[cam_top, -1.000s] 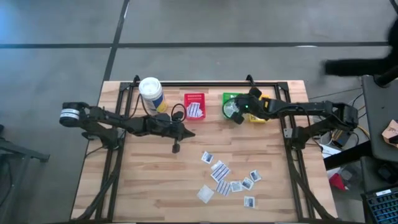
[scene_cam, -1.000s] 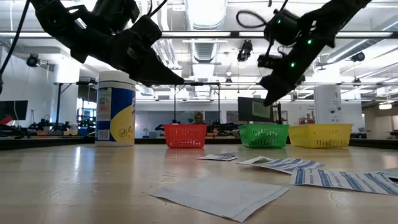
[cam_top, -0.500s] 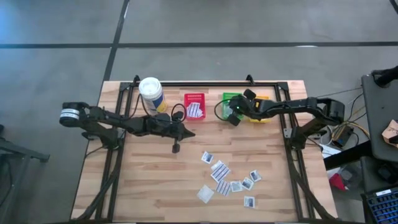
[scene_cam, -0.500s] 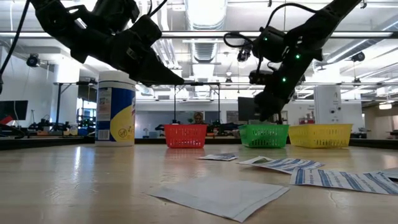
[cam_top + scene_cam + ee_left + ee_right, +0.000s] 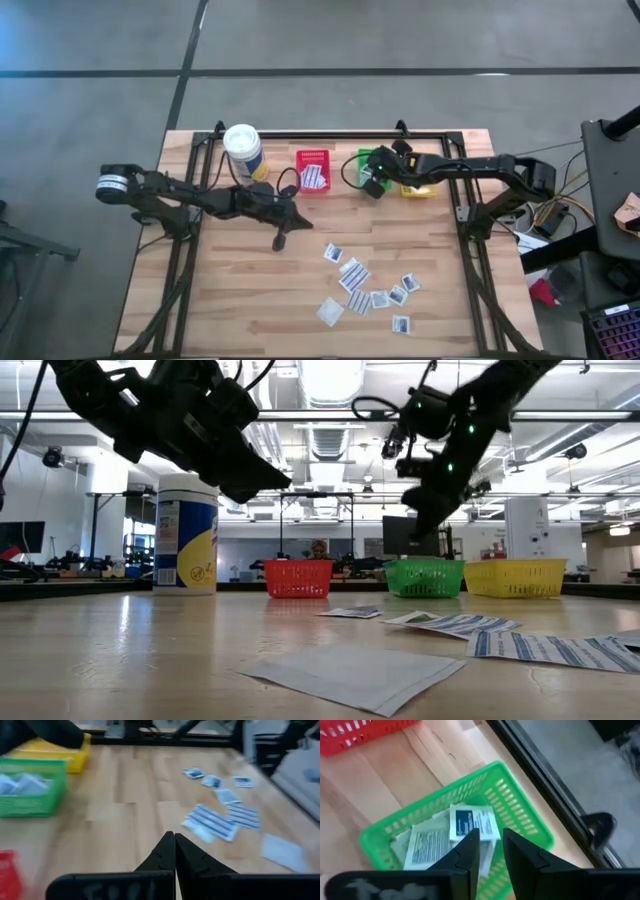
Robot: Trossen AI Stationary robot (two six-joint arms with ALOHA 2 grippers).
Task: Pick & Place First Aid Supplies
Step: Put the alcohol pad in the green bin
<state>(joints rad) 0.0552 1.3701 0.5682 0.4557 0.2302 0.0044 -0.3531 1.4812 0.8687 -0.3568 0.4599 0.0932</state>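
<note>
In the green bin [image 5: 520, 815], a packet [image 5: 470, 822] lies below the right end effector [image 5: 490, 845].

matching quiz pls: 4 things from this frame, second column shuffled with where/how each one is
Things:
1. left gripper
2. right gripper
3. white canister
4. red bin

Places or states:
A. far left corner region of the table
B. fingers apart, over the green bin
C. between the canister and the green bin, packets inside
D. fingers shut, nothing held, above bare wood

Pairs: 1-D, 2-B, 3-A, 4-C
</note>
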